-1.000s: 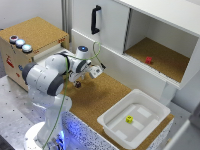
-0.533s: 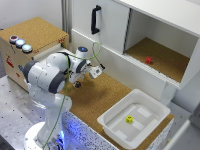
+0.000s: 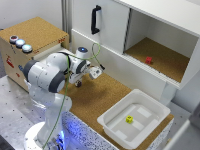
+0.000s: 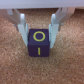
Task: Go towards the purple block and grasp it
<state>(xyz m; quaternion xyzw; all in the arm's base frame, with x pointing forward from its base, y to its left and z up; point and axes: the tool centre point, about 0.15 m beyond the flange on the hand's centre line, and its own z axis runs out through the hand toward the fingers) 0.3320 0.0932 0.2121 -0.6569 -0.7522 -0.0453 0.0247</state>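
Observation:
The purple block (image 4: 39, 44) is a small dark cube with a yellow "O" and "I" on its faces, resting on the cork surface. In the wrist view it sits between my gripper's (image 4: 39, 36) two fingers, one finger (image 4: 22, 29) on each side, close to its faces with a thin gap still showing. The gripper is open around it. In the exterior view my gripper (image 3: 78, 83) is lowered onto the cork counter at the exterior view's left, and the block is visible beneath it.
A white tray (image 3: 114, 119) holding a yellow block (image 3: 129, 119) stands at the exterior view's right. A red block (image 3: 148, 60) lies in the open cupboard shelf. A cork-topped box with buttons (image 3: 37, 32) stands behind the arm. A cupboard door with a black handle (image 3: 95, 19) is close by.

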